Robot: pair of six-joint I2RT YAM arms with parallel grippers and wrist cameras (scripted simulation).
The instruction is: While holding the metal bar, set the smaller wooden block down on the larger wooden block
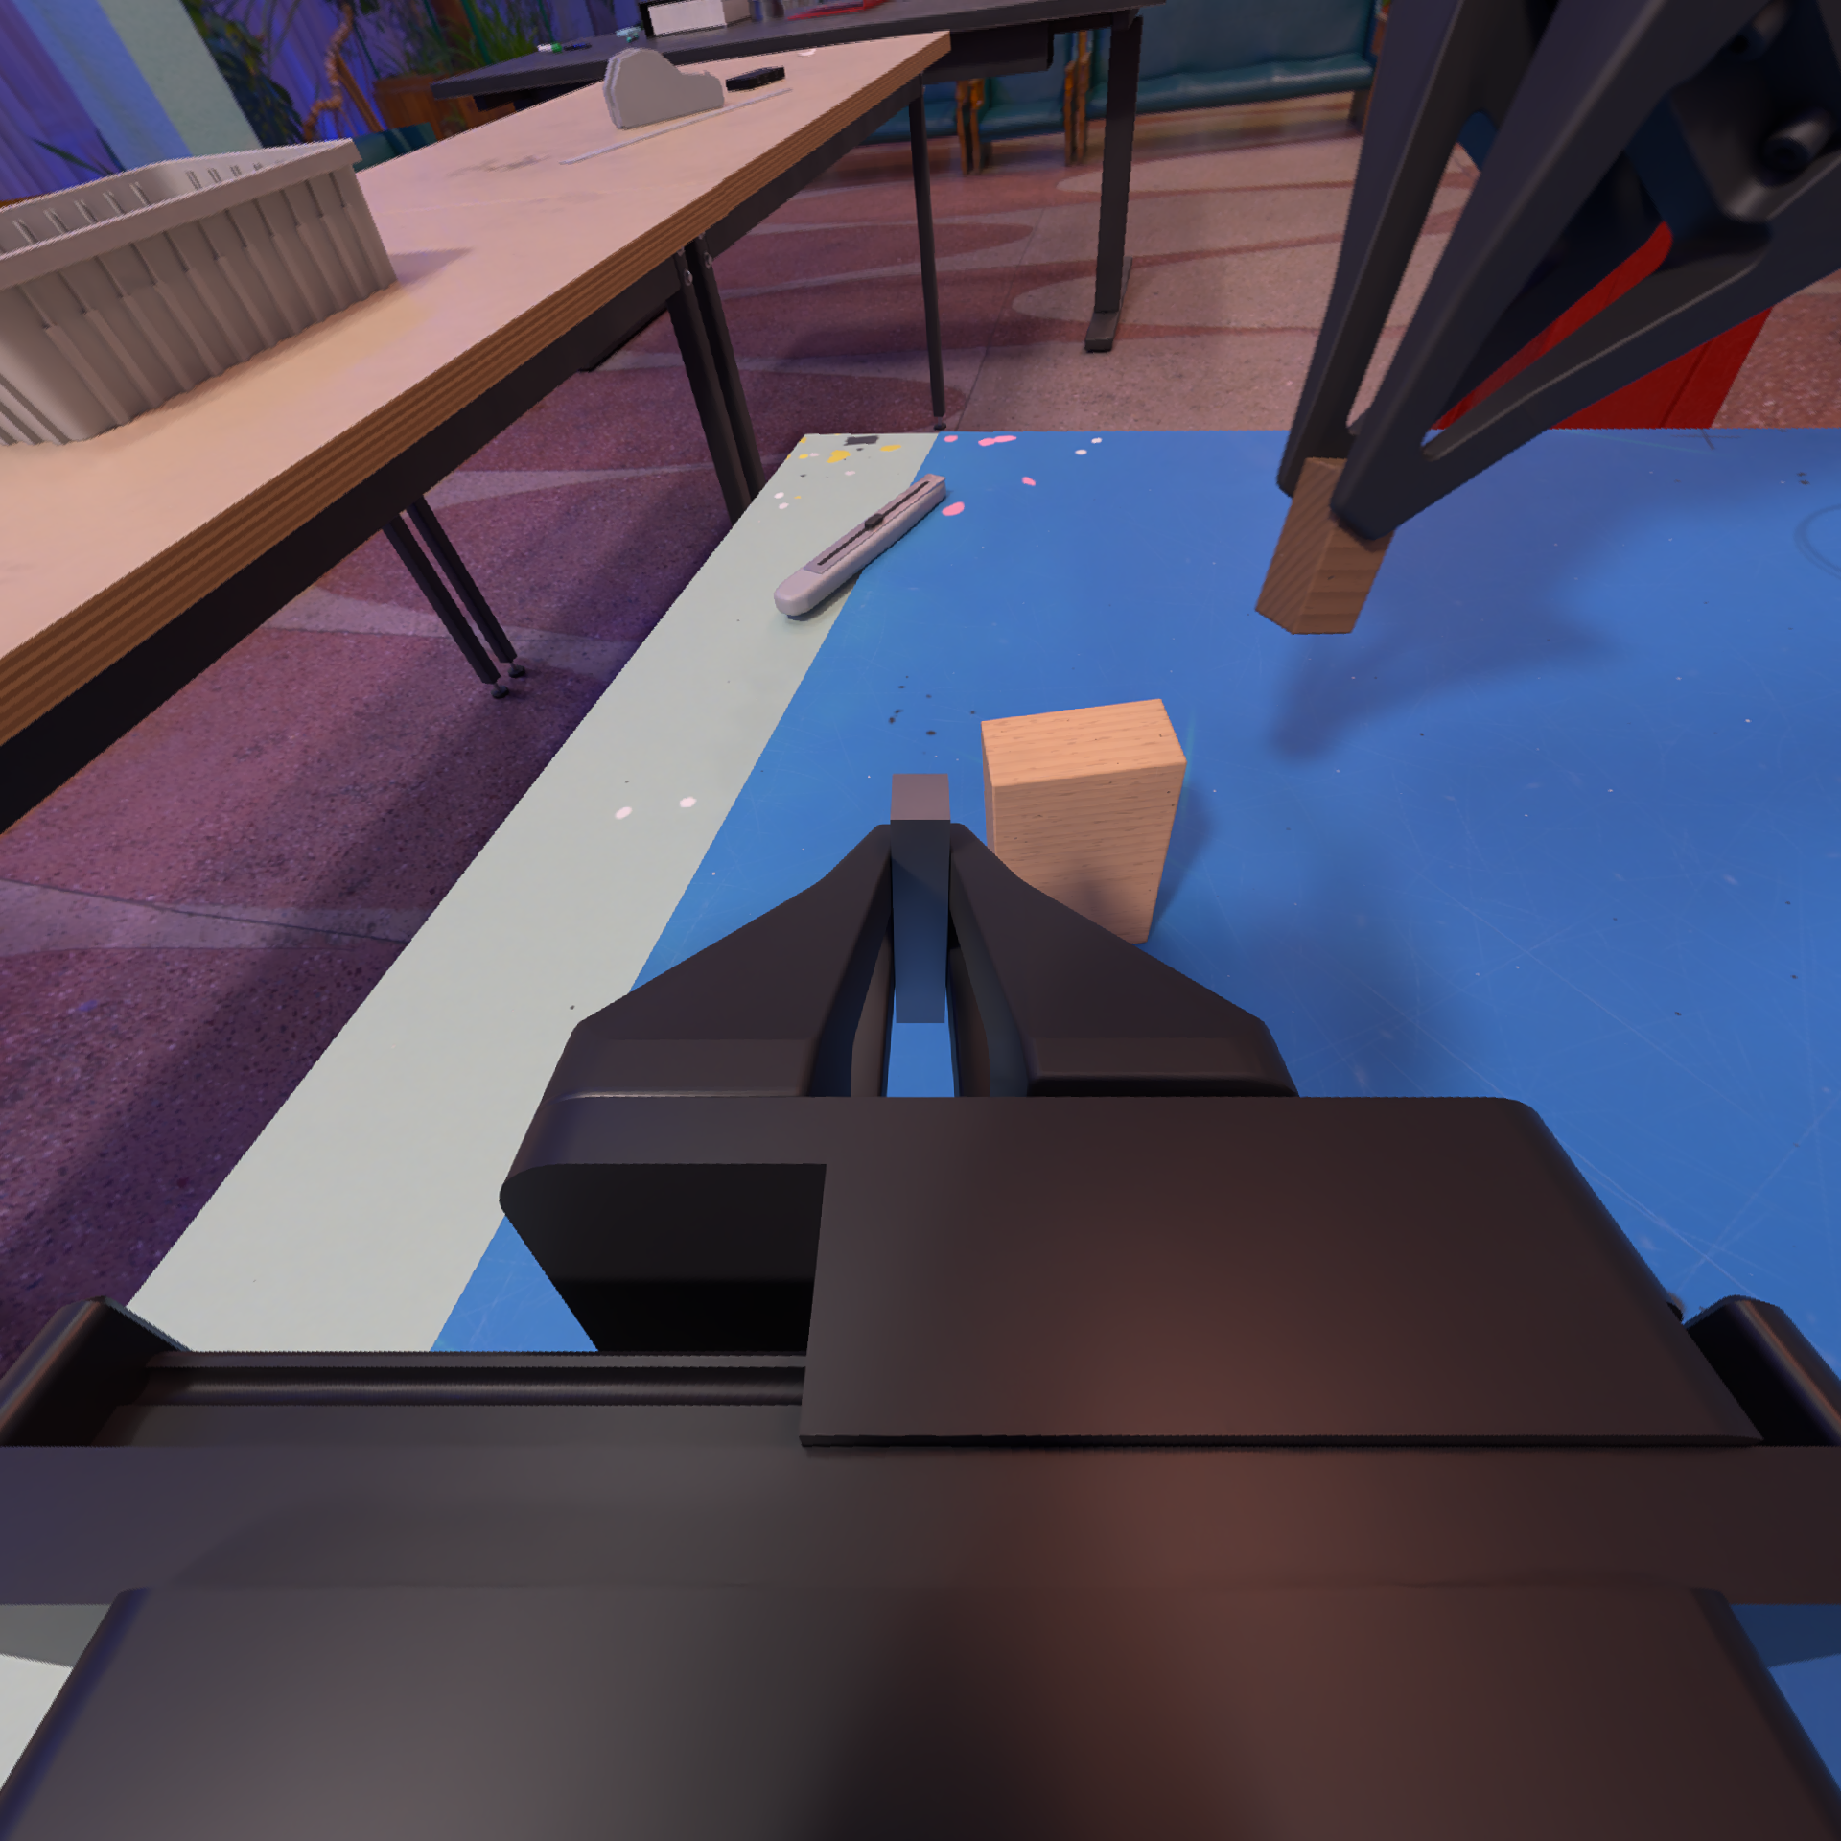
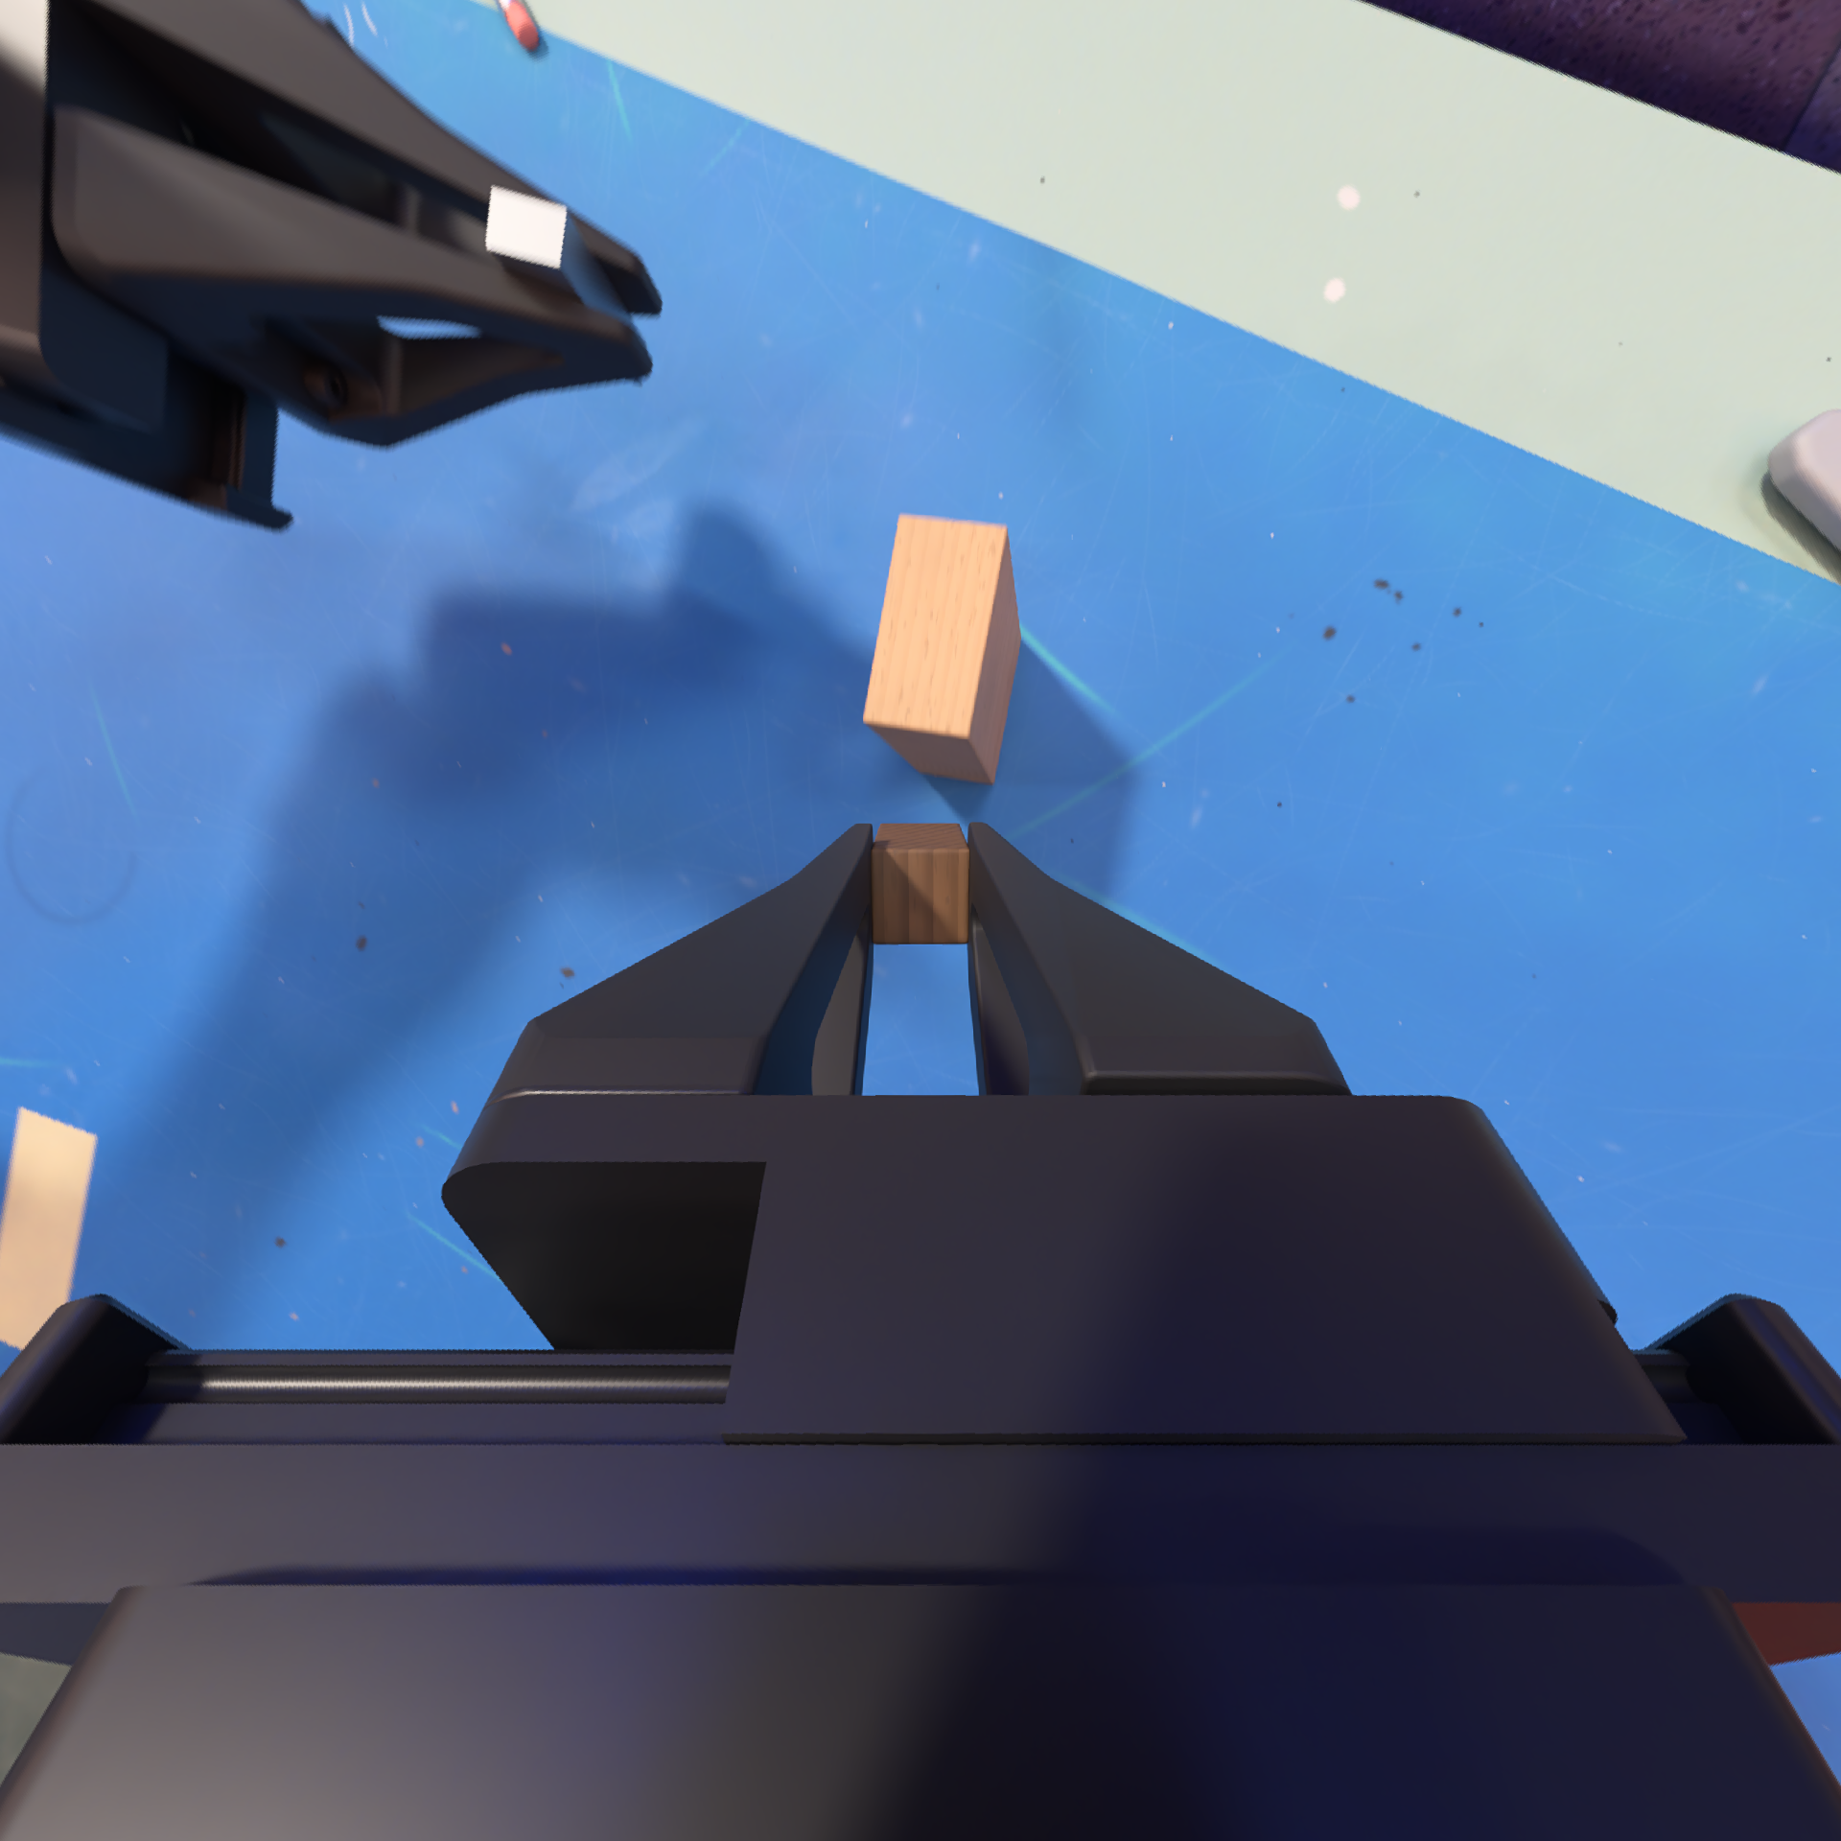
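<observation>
The left wrist view shows things that the right wrist view does not show in full: a grey utility knife (image 1: pixel 859 546) lying at about 11 o'clock on the edge of the blue mat (image 1: pixel 1494 897), a pale table (image 1: pixel 498 249) with a grey ribbed crate (image 1: pixel 179 289) at 10 o'clock, and the patterned floor (image 1: pixel 299 797) between them. In this view the left gripper (image 1: pixel 920 847) is closed on the metal bar (image 1: pixel 920 797), a thin grey bar whose square end sticks out just past the fingertips. The larger wooden block (image 1: pixel 1081 812) stands on the mat just beside the bar, at 1 o'clock from it; it is light in colour with fine grain. At 2 o'clock the right gripper (image 1: pixel 1325 498) hangs above the mat and clamps the smaller wooden block (image 1: pixel 1315 573), which is darker and striped. The right wrist view looks down from above: the right gripper (image 2: pixel 920 877) squeezes the smaller wooden block (image 2: pixel 920 887) between its fingers, and the larger wooden block (image 2: pixel 941 648) lies at 12 o'clock, near but apart from it. The left gripper (image 2: pixel 598 299) with the metal bar (image 2: pixel 525 229) appears at 10 o'clock.
</observation>
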